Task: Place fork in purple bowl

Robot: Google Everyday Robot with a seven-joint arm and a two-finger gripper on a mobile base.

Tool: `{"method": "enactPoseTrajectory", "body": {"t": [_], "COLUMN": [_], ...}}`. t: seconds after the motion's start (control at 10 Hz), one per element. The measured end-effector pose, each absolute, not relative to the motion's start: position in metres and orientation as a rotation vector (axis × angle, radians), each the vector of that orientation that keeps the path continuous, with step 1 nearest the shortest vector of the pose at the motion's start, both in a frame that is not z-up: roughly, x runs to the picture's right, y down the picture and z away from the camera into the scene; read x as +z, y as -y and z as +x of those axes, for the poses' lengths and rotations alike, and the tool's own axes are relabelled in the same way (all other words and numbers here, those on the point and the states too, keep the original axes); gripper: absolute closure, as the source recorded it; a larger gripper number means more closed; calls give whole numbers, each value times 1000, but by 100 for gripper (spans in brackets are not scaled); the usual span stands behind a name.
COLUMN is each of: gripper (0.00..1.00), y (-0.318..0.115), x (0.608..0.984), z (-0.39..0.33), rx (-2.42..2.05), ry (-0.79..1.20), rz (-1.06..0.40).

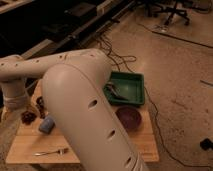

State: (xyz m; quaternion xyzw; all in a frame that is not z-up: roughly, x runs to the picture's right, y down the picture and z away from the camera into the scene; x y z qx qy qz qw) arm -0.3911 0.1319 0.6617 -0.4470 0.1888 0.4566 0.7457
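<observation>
Camera view. A: Left to right. Tool (11, 111) is at the far left edge, hanging off the end of the arm (85, 115) over the counter's (22, 147) left end. Apart or together: apart.

B: Holding anything?

A: Nothing seen in it. Just right of it is a dark reddish-brown lump (27, 117), then a small blue item (46, 124). Fork (50, 152) lies flat near the counter's front-left edge, tines pointing right, apart from the tool.

B: And the target?

A: The arm's bulk blocks mid-counter. Past it, purple bowl (129, 118) sits upright on the right half; what shows of its inside looks empty. Behind it is a green tray (131, 85) with a dark utensil (116, 92) in it.

B: Progress?

A: Judged: none of the placing is done. Fork not yet grasped, well apart from the bowl. Left to do: bring tool to fork, grip, lift, carry rightward across the counter, release into bowl.
</observation>
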Motion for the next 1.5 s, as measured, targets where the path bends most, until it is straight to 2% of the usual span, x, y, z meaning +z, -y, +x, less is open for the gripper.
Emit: {"method": "enactPoseTrajectory", "body": {"t": [0.4, 1.1, 1.5], "gripper": [20, 20, 20], "y": [-136, -182, -224], "x": [664, 653, 640], "z": [-388, -325, -291], "rx": [1004, 1174, 1375], "ry": [-408, -420, -469], "rz": [-993, -978, -991]}}
